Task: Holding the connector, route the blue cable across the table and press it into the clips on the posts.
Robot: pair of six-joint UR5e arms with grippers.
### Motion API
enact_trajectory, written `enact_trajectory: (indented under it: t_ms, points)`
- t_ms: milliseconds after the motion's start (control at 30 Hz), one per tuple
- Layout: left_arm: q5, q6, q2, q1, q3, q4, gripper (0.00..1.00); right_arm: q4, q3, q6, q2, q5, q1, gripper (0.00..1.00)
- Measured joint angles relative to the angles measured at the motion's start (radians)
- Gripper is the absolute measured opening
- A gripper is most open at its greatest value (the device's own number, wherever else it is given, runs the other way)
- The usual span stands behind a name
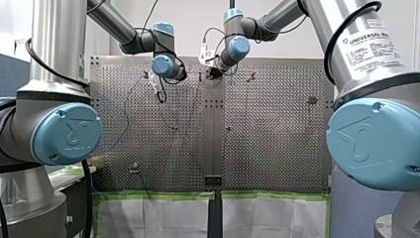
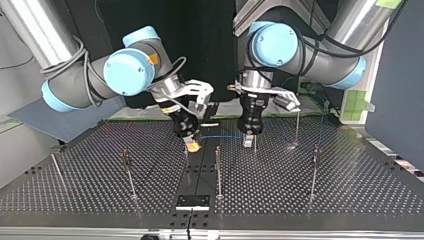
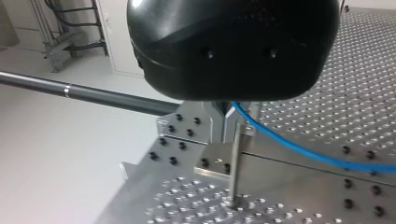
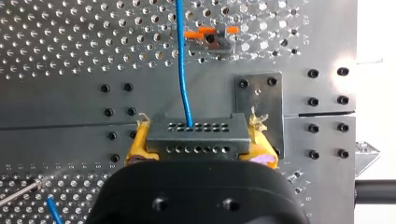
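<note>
Work sits near the worktop's (image 2: pixel 325 195) far edge; open perforated room towards the arms, posts (image 2: pixel 218 170) well apart. Right hand (image 4: pixel 198 145) is clamped on the connector (image 4: pixel 196 132). Blue cable (image 4: pixel 181 60) runs from it across to the left hand (image 2: pixel 248 141); that grip: can't tell.

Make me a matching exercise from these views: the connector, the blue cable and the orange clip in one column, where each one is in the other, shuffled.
1. connector
2. blue cable
3. orange clip

A. ahead of the connector, beside the cable
B. gripped between the yellow pads of my right hand
C. running out of a hole in the connector

Pairs: 1-B, 2-C, 3-A.
</note>
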Motion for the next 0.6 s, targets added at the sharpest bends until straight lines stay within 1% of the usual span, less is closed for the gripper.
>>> enact_trajectory:
  t_ms: [133,267,433,600]
  points:
    - [0.017,0.003,-0.039,0.002,0.002,0.008,0.00,-0.003,0.000,0.014,0.001,-0.021,-0.012,0.00]
    - [0.020,0.004,-0.069,0.003,0.010,0.025,0.00,-0.005,0.000,0.019,0.002,-0.045,-0.026,0.00]
    - [0.020,0.004,-0.076,0.006,0.032,0.023,0.00,-0.009,-0.001,0.021,0.003,-0.071,-0.039,0.00]
    - [0.024,0.004,-0.078,0.013,0.076,0.009,0.00,-0.012,-0.010,0.022,0.007,-0.091,-0.052,0.00]
